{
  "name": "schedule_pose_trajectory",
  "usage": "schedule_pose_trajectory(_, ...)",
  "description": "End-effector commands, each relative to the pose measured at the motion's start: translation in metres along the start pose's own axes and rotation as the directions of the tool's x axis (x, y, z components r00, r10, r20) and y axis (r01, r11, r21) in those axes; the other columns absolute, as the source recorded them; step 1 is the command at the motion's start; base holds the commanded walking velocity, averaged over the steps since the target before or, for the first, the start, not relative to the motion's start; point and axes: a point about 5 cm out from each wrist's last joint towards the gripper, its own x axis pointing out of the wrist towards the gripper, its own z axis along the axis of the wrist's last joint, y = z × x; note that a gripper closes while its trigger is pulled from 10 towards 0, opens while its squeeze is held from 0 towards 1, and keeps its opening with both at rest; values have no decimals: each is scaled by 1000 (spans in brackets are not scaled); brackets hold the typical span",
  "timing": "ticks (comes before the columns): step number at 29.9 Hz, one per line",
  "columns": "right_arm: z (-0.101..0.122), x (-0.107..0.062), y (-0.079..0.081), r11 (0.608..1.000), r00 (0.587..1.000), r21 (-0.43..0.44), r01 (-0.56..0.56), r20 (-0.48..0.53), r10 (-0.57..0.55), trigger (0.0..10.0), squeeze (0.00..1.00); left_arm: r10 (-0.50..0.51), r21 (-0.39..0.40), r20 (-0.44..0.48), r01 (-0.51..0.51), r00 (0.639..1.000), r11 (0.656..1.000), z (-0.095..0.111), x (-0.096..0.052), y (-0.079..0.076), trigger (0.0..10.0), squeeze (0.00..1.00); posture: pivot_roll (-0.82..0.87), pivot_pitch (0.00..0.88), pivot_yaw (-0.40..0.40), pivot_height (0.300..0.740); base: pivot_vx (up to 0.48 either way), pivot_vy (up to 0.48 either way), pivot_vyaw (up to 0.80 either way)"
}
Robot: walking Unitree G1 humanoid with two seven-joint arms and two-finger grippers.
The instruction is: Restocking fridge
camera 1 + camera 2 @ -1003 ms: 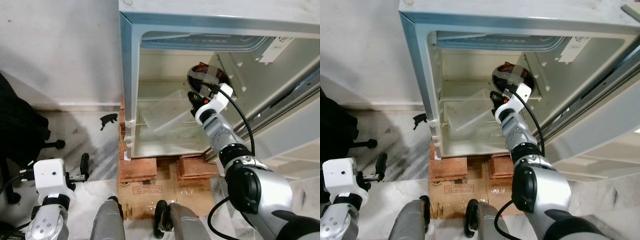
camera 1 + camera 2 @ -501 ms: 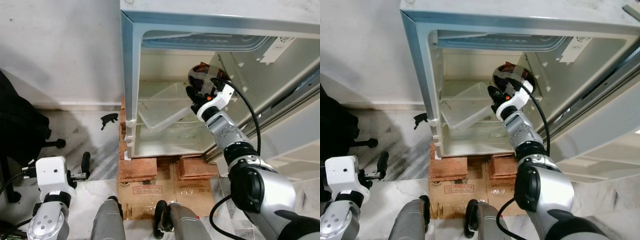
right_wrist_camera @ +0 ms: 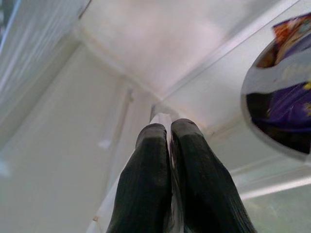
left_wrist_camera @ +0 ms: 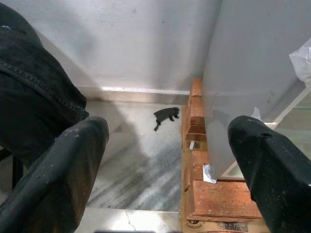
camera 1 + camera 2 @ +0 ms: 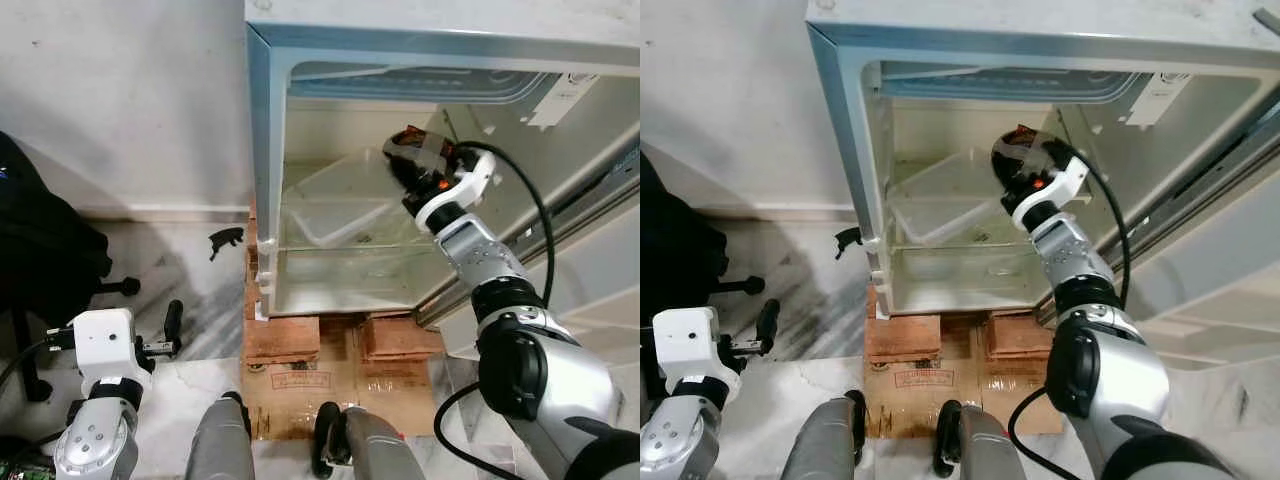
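**Right gripper pinching a clear tray inside the open fridge**

Nearest us, our two grey legs [image 5: 225, 445] are standing on the marble floor [image 5: 180, 270], with a flattened cardboard sheet [image 5: 300, 385] lying just ahead of them. Our left arm is hanging low at our left side, its white wrist block showing, and the left gripper [image 4: 165, 160] is pointing down at the floor with its two black fingers [image 4: 63, 165] spread wide apart and nothing between them. Through that gap we are seeing a small black scrap [image 4: 166, 116] lying on the marble near the wall, and dark clothing [image 4: 34, 92] bunched to one side.

Farther on, the fridge [image 5: 262, 150] is resting on red bricks [image 5: 290, 335], its door standing open to our right. Our right arm is reaching up and forward into the cabinet. The right gripper [image 5: 1015, 185] is sitting at the right end of a clear plastic tray [image 5: 335, 195]; in the wrist view its fingers [image 3: 146, 189] are pressed close together, pinching the thin edge of the tray [image 3: 160, 119]. The tray is hanging tilted inside the fridge, above the glass shelf [image 5: 350, 255]. A round dark packet [image 5: 1025, 150] with colourful print is showing just beside the gripper; we cannot tell what it is resting on.
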Motion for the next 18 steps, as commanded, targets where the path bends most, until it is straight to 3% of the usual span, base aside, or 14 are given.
schedule_pose_trajectory(1, 8, 0, -1, 1000, 999, 8, 12, 39, -13, 10000, 0, -6, 1, -42, 6, 999, 1000, -8, -2, 1, 10000, 0, 238, 202, -64, 740, 0, 0, 0)
schedule_pose_trajectory(7, 12, 0, -6, 993, 987, 24, 112, 114, -114, 10000, 0, -8, 9, -40, 9, 999, 1000, -7, -1, 2, 10000, 0, 246, 202, -56, 740, 0, 0, 0)
schedule_pose_trajectory(18, 12, 12, 4, 963, 933, 60, 264, 236, -271, 10000, 0, 9, 26, -41, -8, 999, 1000, -6, -7, 6, 10000, 0, 290, 212, -58, 740, 0, 0, 0)
